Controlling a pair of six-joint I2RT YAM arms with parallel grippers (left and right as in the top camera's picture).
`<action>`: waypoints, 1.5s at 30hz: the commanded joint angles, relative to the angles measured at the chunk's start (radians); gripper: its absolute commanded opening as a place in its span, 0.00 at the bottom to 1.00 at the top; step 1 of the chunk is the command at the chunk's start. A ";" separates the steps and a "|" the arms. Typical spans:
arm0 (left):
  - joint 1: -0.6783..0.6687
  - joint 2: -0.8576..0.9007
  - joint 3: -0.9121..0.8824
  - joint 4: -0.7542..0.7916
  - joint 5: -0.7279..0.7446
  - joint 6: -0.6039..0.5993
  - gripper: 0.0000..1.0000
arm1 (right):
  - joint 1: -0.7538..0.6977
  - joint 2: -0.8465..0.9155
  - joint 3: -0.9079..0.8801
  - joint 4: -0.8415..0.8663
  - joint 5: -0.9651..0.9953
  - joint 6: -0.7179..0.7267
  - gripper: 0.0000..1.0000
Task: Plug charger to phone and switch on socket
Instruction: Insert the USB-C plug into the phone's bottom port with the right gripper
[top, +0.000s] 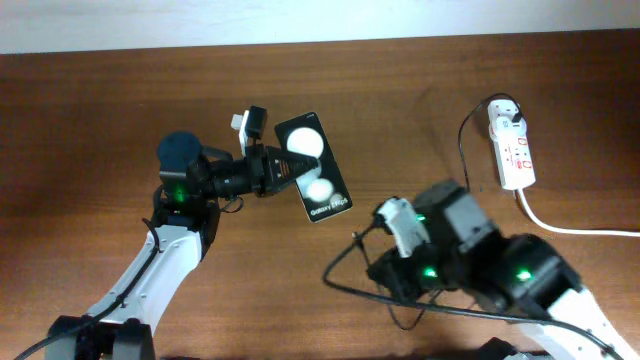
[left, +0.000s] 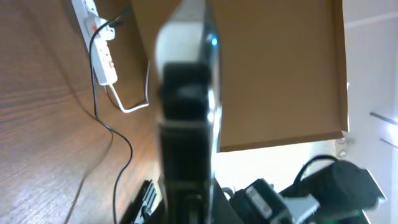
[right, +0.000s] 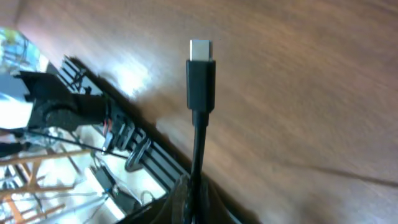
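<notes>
Right gripper (right: 188, 202) pinches charger (right: 200, 74) cable just behind plug; metal tip pokes out free, ready for insertion. Beyond it, left gripper (top: 283, 166) clamps phone (top: 318, 175) by the middle of its long side. One end angled toward right arm, likely presenting port. Plug and phone apart. Farthest back, socket (top: 512, 150), black cable running to it; switch position too small to tell.

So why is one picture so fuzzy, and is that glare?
Left wrist view: the black smartphone is too close to the lens and blurs, the white power strip behind looks sharper; right wrist view: the black cable plug is crisp, with glare on the brown wooden table.
</notes>
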 joint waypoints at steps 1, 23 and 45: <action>-0.002 -0.003 0.015 0.010 0.010 -0.008 0.00 | 0.105 0.092 -0.003 0.045 0.090 0.053 0.04; 0.000 -0.003 0.015 -0.181 -0.038 0.188 0.00 | 0.130 0.142 0.050 0.090 0.175 0.093 0.04; 0.000 -0.003 0.015 -0.182 0.106 0.217 0.00 | 0.129 0.142 0.050 0.208 0.187 0.093 0.04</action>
